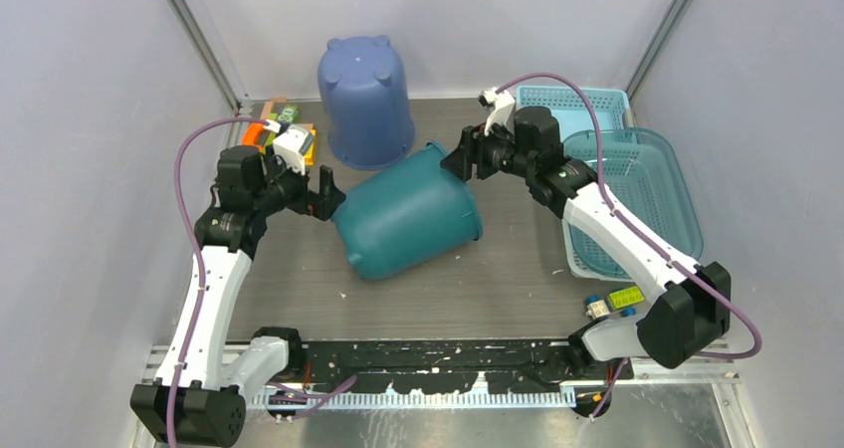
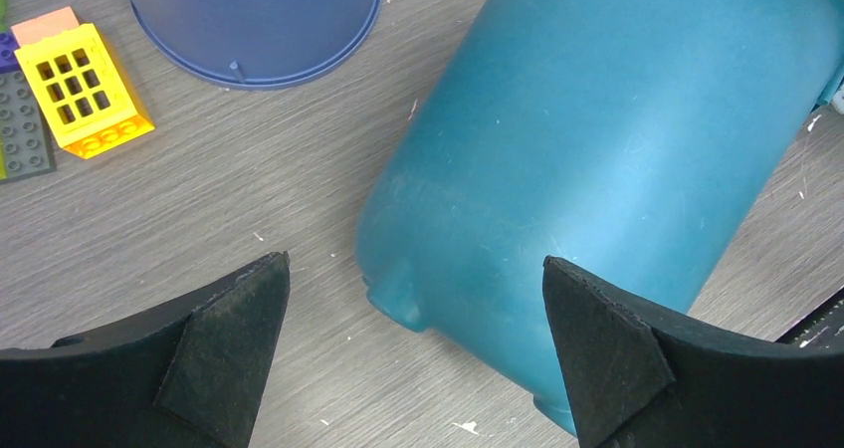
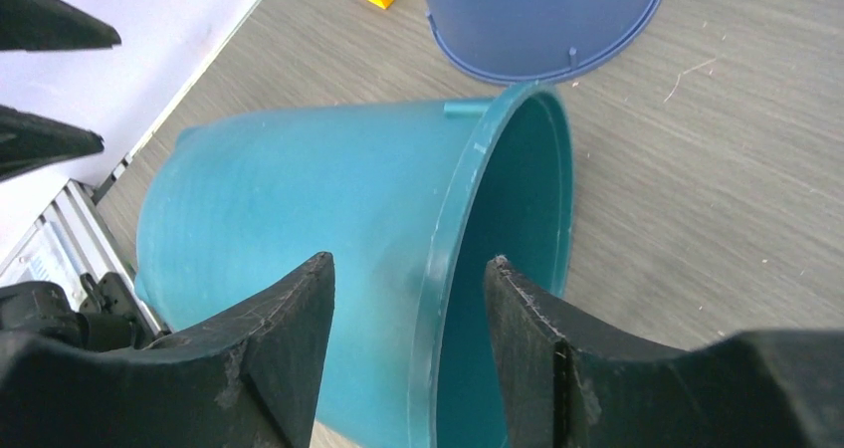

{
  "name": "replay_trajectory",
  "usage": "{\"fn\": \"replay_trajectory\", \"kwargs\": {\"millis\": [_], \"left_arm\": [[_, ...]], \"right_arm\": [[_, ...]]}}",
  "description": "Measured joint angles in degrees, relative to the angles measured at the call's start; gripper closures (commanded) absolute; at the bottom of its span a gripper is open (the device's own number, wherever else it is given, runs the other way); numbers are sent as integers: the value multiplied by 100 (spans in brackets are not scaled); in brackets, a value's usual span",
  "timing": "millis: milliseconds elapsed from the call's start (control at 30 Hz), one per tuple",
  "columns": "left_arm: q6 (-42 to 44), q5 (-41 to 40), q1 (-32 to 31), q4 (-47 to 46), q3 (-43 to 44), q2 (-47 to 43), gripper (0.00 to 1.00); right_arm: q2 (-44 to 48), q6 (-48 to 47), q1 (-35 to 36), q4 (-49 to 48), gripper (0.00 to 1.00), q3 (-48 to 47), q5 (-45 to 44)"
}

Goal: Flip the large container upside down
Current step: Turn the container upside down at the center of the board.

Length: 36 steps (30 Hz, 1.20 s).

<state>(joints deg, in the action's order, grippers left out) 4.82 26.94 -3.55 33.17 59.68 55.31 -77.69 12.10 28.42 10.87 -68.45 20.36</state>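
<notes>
Teal container, side partly behind right fingers

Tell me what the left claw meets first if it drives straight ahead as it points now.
Most likely the teal container, lying on its side: its base end sits just ahead of the open left claw. Exact gap is unclear.

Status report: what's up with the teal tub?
Left gripper open. Right gripper open, straddling rim. Teal tub on its side. Blue tub close behind.
</notes>
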Motion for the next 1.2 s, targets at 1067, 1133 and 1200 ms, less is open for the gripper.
{"fn": "replay_trajectory", "kwargs": {"millis": [1067,1133,1200], "left_arm": [[24,238,0,-48,-66,33,0],[201,271,0,146,7,48,0],[476,286,0,409,166,72,0]], "right_arm": [[33,-1399,837,203,87,68,-1523],[31,-1399,837,203,87,68,-1541],[31,-1397,837,203,88,68,-1554]]}}
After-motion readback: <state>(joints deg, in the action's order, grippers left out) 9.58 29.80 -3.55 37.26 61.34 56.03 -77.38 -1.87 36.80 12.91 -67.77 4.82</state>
